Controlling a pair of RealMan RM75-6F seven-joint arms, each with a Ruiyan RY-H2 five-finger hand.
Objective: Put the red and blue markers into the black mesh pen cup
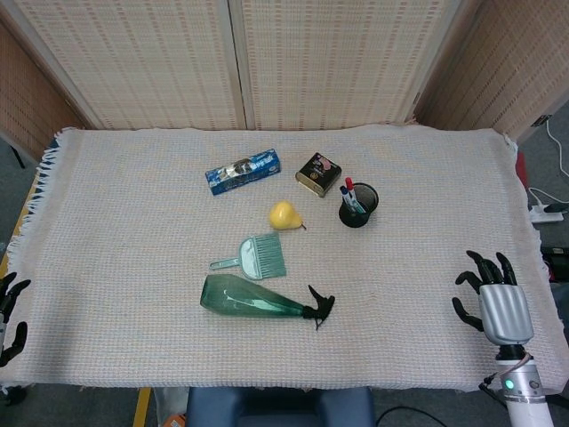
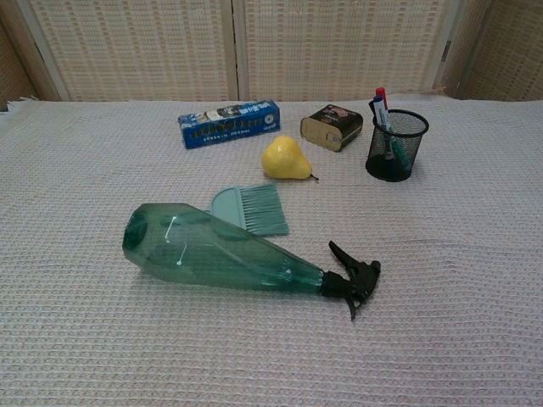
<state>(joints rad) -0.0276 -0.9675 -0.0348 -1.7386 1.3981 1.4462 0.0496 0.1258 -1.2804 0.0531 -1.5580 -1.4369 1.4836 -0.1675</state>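
Both markers, the red marker (image 2: 381, 96) and the blue marker (image 2: 376, 108), are standing in the black mesh pen cup (image 2: 396, 146) at two o'clock on the table (image 1: 133, 205). The right robot hand (image 1: 494, 298) is hanging released at four o'clock; the left robot hand (image 1: 9, 311), at eight, is barely showing, its state unclear. A careless sweep could be tipping the light cup. A woven cloth is covering the table, with rattan screens (image 1: 311, 53) behind.
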